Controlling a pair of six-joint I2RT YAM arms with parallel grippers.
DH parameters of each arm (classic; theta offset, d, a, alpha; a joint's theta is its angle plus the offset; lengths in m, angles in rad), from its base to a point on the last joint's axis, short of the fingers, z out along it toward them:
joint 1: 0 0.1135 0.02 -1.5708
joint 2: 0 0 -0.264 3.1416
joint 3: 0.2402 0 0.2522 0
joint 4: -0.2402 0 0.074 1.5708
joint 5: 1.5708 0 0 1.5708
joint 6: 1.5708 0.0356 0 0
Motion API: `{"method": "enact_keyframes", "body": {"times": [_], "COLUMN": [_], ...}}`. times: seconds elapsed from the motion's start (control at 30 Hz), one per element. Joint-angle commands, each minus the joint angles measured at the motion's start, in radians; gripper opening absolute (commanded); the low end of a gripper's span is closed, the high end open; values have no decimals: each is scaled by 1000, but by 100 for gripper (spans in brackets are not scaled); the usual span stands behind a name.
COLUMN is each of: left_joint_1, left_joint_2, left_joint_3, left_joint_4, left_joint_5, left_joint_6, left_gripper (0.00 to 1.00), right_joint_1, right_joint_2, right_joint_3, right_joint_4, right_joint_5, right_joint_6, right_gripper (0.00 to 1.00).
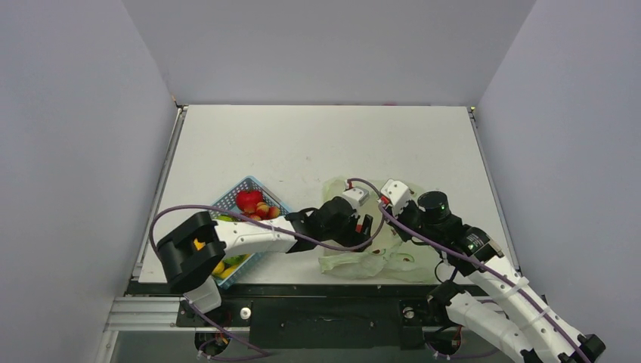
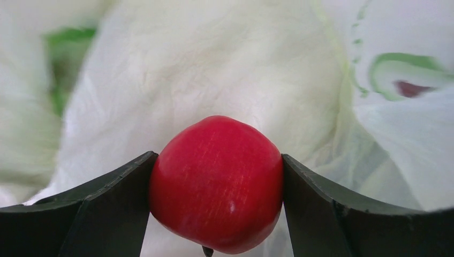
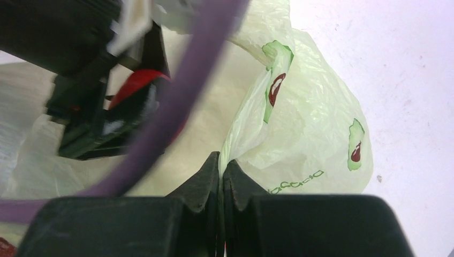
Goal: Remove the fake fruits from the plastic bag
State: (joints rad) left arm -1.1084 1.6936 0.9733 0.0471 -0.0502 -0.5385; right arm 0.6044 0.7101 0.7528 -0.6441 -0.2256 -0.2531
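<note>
Nearest the arms, the plastic bag (image 1: 355,263) lies crumpled at the front edge of the worktop (image 1: 317,136). The right hand (image 3: 221,163) is pinched tight on a fold of the bag's film beside the mouth, apparently to keep the mouth lifted and stop the light bag sliding along with whatever is drawn out. Just beyond that pinch, the left hand (image 2: 218,156) reaches into the bag. Its fingers press both sides of the red apple (image 2: 217,195), which sits squarely between them against the pale film, so the grip looks centred and ready for a straight pull back. To the left and a little farther off, the blue basket (image 1: 249,182) already holds several fake fruits (image 1: 249,201), red, green and yellow, which makes it the likely place for the apple.
</note>
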Motion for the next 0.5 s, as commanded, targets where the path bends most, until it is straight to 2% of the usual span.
{"method": "enact_keyframes", "body": {"times": [0.0,0.07,0.3,0.47], "left_joint_1": [-7,-6,20,83], "left_joint_2": [-147,-196,-413,-613], "left_joint_3": [25,21,-24,-62], "left_joint_4": [-41,-64,-182,-284], "left_joint_5": [-53,-65,-114,-133], "left_joint_6": [13,10,0,-12], "left_gripper": [4,0,0,0], "right_joint_1": [13,15,18,15], "right_joint_2": [7,13,55,114], "right_joint_3": [18,19,23,40], "right_joint_4": [47,53,102,147], "right_joint_5": [92,130,288,403], "right_joint_6": [26,41,126,211], "right_gripper": [0,0,0,0]}}
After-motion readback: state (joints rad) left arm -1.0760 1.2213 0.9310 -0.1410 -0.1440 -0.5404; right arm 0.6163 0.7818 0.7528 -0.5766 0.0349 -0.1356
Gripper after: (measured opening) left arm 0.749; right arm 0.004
